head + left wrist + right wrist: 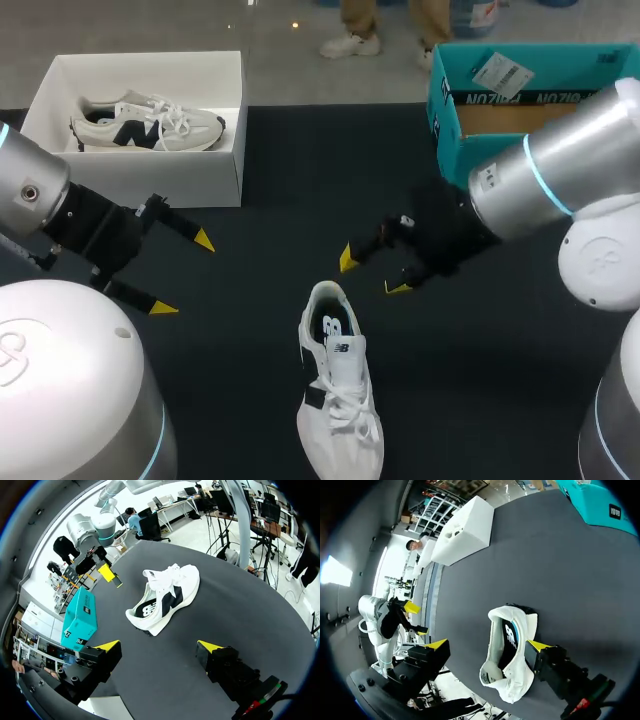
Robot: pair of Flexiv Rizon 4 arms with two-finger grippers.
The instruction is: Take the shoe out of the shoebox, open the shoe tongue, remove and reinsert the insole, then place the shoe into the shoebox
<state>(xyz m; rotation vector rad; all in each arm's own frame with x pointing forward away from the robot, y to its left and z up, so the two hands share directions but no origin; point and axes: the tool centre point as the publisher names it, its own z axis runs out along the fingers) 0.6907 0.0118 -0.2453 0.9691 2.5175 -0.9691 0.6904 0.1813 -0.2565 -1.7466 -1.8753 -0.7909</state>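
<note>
Two shoes (338, 395) (145, 124), two shoeboxes (150, 180) (446, 112)

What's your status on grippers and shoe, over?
Left gripper open, empty. Right gripper open, by heel of shoe. Shoe upright on table, outside white shoebox. Nothing blocking.

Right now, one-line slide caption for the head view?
White shoe out on the table, open right gripper near its heel, open left gripper apart, second shoe in the white shoebox.

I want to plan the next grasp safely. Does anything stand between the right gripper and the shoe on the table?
Nothing visible does. The right gripper is open near the heel of the shoe, with only bare table between them.
</note>
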